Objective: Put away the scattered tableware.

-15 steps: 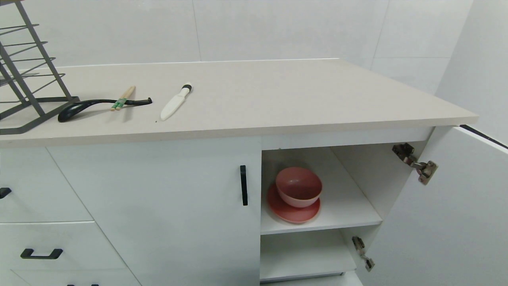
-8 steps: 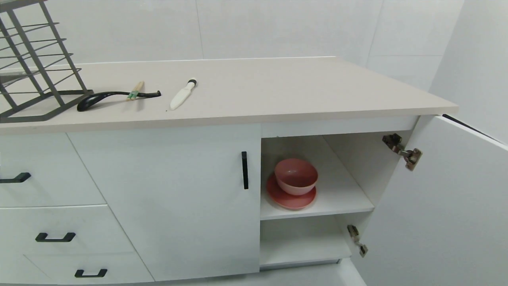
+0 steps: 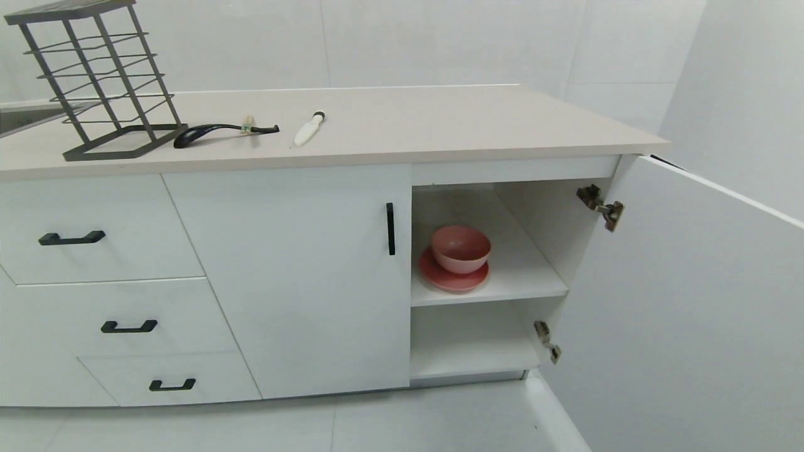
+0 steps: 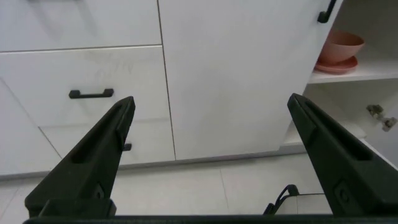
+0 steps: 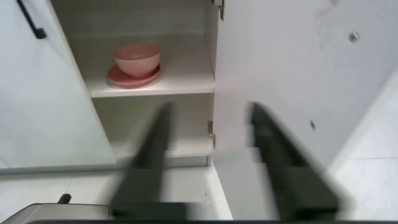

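1. Tableware lies in a loose row on the pale, matte worktop (image 3: 440, 119), toward its left end and just right of a dark wire rack (image 3: 100, 81) of thin bars.
2. Leftmost is a glossy black spoon (image 3: 213, 132) with a long curved handle, its scoop close to the rack's base.
3. Pale chopsticks (image 3: 249, 124) with a green band lie across the spoon's handle.
4. A slim white knife (image 3: 309, 129) with a dark band near one end lies just beside them, apart from both.
5. Below, white flat-fronted drawers (image 3: 94, 232) and a closed door (image 3: 301, 276) carry black bar handles.
6. Right of that door, in the open cabinet, a round, smooth pink bowl (image 3: 460, 248) sits on a pink plate (image 3: 452, 279) on the upper white shelf (image 3: 509, 282); the open door (image 3: 678, 301) hangs on metal hinges.
7. The left gripper (image 4: 211, 102) has its dark, tapering fingers (image 4: 118, 124) spread wide with nothing between them; it faces the drawers low down, and the bowl and plate are well apart from it, farther off.
8. The right gripper (image 5: 210, 115) has its fingers (image 5: 158, 130) parted and holds nothing; the bowl and plate sit on the shelf well beyond the fingertips.
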Robot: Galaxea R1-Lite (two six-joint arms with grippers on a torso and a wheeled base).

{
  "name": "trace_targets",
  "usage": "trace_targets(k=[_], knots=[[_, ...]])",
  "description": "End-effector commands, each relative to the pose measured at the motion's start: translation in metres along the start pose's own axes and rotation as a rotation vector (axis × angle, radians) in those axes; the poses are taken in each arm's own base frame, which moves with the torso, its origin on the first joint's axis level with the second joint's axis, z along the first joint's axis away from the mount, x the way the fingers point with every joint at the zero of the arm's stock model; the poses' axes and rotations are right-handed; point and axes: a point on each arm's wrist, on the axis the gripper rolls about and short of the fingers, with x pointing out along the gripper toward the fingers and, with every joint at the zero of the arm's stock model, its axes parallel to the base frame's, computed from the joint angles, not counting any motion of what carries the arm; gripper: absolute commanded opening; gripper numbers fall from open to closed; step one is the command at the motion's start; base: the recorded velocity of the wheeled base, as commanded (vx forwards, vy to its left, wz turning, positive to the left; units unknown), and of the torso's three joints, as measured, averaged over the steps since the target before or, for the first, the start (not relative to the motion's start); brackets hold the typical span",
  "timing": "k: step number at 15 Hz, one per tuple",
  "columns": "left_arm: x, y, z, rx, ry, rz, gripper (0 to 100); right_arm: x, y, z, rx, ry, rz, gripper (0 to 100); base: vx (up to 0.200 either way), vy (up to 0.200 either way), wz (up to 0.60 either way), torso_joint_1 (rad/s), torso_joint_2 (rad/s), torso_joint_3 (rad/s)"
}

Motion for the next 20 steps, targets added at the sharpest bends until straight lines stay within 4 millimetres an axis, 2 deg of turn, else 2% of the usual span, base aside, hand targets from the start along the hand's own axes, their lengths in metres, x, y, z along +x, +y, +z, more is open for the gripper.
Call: trace_targets(k=[1,4,20], knots=[[0.0000,0.0000,0.0000,0.001,0.000,0.000,100,0.0001,0.0000,-0.0001,0.000,0.002,0.000,0,-0.200,0.000,0.00,0.002,0.00,0.002],[0.0000,0.0000,0.0000,-0.002,0.000,0.002,100,0.0001,0.0000,-0.0001,0.000,0.002,0.000,0,-0.200,-0.067,0.00,0.002,0.01,-0.001],[0.0000,0.0001,0.0000,-0.001,0.000,0.003,100,0.0002,0.0000,0.0005,-0.006,-0.005,0.000,0,0.000,-0.200,0.00,0.001,0.00,0.002]])
